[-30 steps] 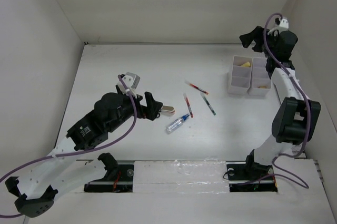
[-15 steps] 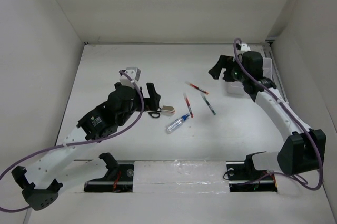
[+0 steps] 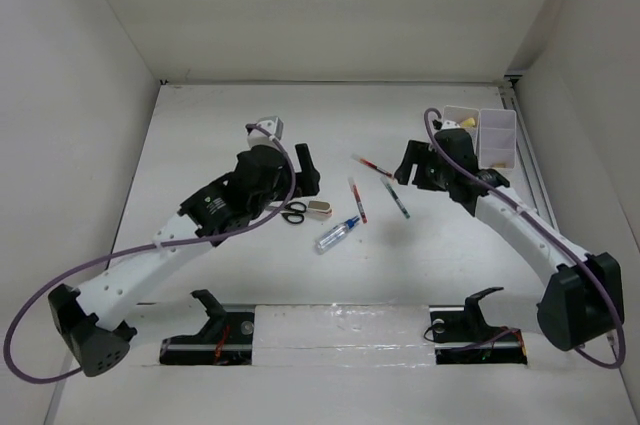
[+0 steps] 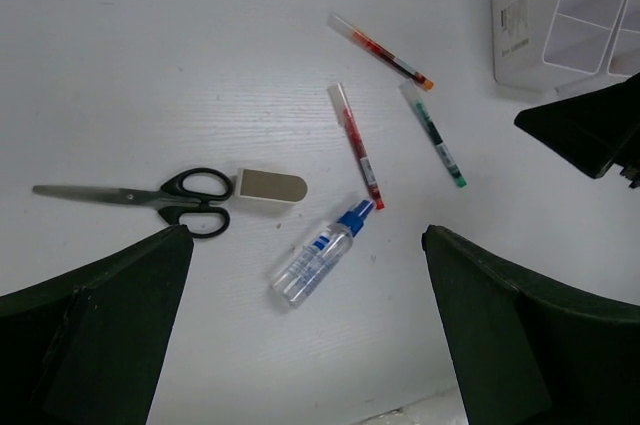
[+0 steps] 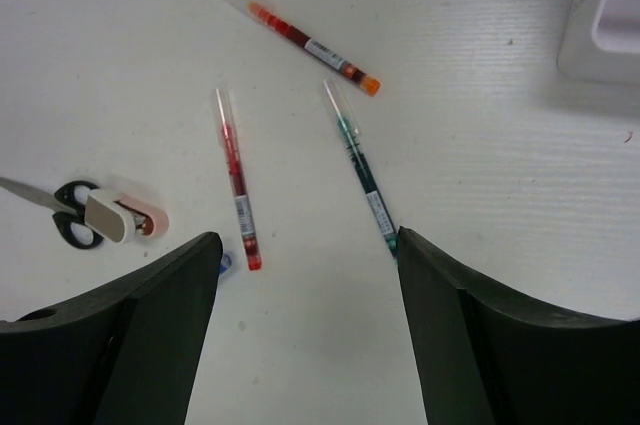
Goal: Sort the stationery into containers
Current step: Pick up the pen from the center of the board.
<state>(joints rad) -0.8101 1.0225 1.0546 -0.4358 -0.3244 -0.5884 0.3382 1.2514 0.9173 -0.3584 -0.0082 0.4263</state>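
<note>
White tabletop (image 5: pixel 520 175) bears green pen (image 5: pixel 365 177) beneath the right claw (image 5: pixel 305 265).

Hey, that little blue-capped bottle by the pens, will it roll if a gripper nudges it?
Probably: the bottle lies on its side and looks round, so a sideways nudge would likely roll it. Its smooth clear plastic may slip in a grip. Being small, it is likely light.

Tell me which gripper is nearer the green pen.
Right. The right gripper hangs almost over the green pen; the left gripper is well off to its left, by the scissors.
</note>
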